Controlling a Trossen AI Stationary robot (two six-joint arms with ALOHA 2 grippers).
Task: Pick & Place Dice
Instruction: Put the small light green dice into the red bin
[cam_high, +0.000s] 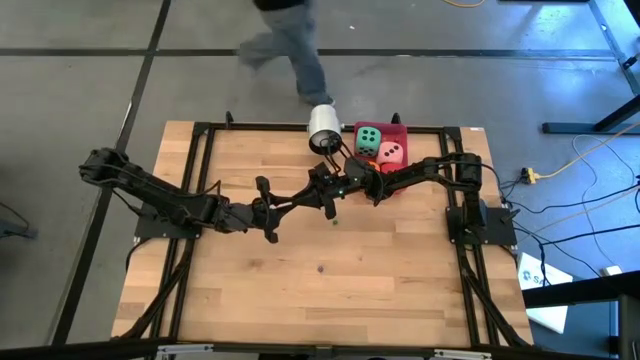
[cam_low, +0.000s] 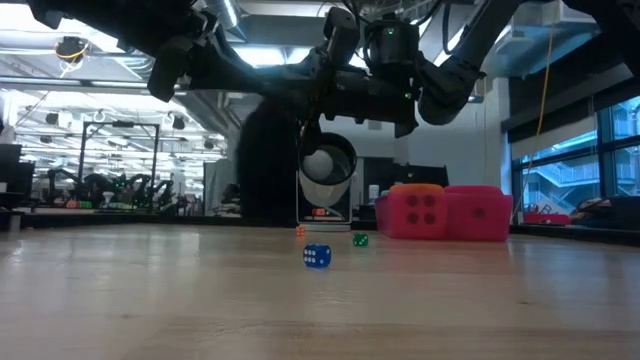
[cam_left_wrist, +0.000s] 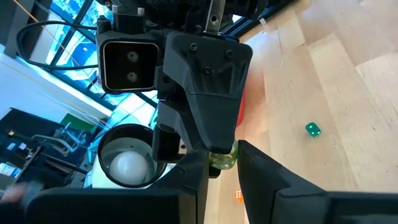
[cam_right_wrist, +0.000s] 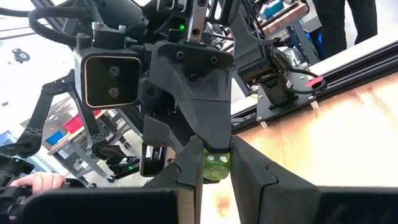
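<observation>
Your two grippers meet nose to nose above the wooden table (cam_high: 320, 290), just beside the red tray (cam_high: 399, 127) on the side away from the table's corner. Between them hangs a small yellow-green die (cam_right_wrist: 216, 165).

Your right gripper (cam_right_wrist: 216, 147) has its jaws drawn narrow and pressed against that die's two sides. Your left gripper (cam_left_wrist: 221, 153) faces it with the same die at its tip. You cannot tell whether it is gripping or standing just clear, because the right gripper's dark body fills most of that view.

Of the four soft dice, only two are plain from above. The green one (cam_high: 368, 138) and the pink one (cam_high: 390, 153) lie touching in the tray. The right arm crosses the tray's near edge and hides what lies under it. At table height you see two soft cubes side by side in the tray's place. The one nearer the cup (cam_low: 420, 212) looks reddish with an orange top, and its true colour is hard to judge. The other (cam_low: 478, 214) is red.

A white cup (cam_high: 322, 125) lies tipped just beside the tray. Three tiny dice, blue (cam_low: 317, 256), green (cam_low: 360, 240) and orange (cam_low: 300, 231), sit on the wood near the tray, below the grippers. A person's legs (cam_high: 290, 50) are cut off by the frame beyond the table.
</observation>
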